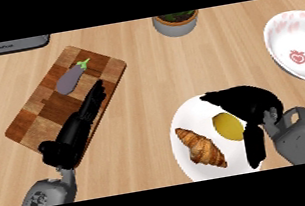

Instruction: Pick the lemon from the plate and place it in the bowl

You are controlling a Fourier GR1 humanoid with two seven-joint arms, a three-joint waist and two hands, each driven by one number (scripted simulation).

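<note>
A yellow lemon (226, 126) lies on a white plate (186, 114) at the lower right of the counter, beside a brown croissant (202, 147). My right hand (248, 102) hangs over the plate with its fingers bent above and right of the lemon and its thumb reaching down past the lemon's right side; part of the lemon is hidden beneath it. A white bowl (303, 47) with red marks sits at the right edge, beyond the plate. My left hand (78, 129) rests open over a wooden cutting board (50, 109) at the left.
A purple eggplant (72, 78) lies on the far part of the cutting board. A grey pot holding a plant (176, 22) stands at the back centre. A grey appliance (9, 46) shows at the back left.
</note>
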